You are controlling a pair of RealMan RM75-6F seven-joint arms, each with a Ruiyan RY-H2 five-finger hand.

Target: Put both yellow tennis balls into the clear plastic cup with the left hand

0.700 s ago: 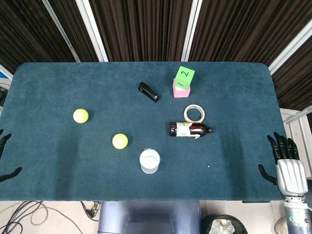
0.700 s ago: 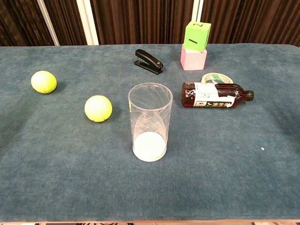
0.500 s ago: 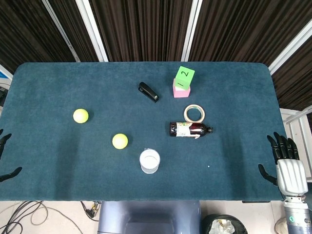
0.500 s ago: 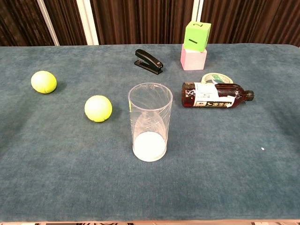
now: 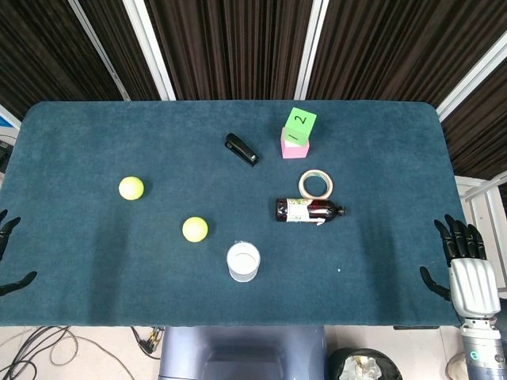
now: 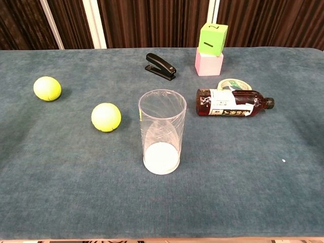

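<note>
Two yellow tennis balls lie on the blue table: one (image 5: 131,188) (image 6: 47,88) toward the left, the other (image 5: 195,229) (image 6: 106,117) nearer the cup. The clear plastic cup (image 5: 243,261) (image 6: 162,131) stands upright near the front edge, with nothing in it. Only the fingertips of my left hand (image 5: 9,255) show at the left edge of the head view, spread and holding nothing, well away from the balls. My right hand (image 5: 463,261) hangs off the table's right edge, fingers spread and holding nothing. Neither hand appears in the chest view.
A dark bottle (image 5: 309,210) (image 6: 232,103) lies on its side right of the cup, with a tape roll (image 5: 315,184) (image 6: 232,84) behind it. A green cube (image 5: 299,125) (image 6: 213,38) sits on a pink block (image 5: 294,147) (image 6: 209,63); a black stapler (image 5: 241,149) (image 6: 161,66) lies at the back.
</note>
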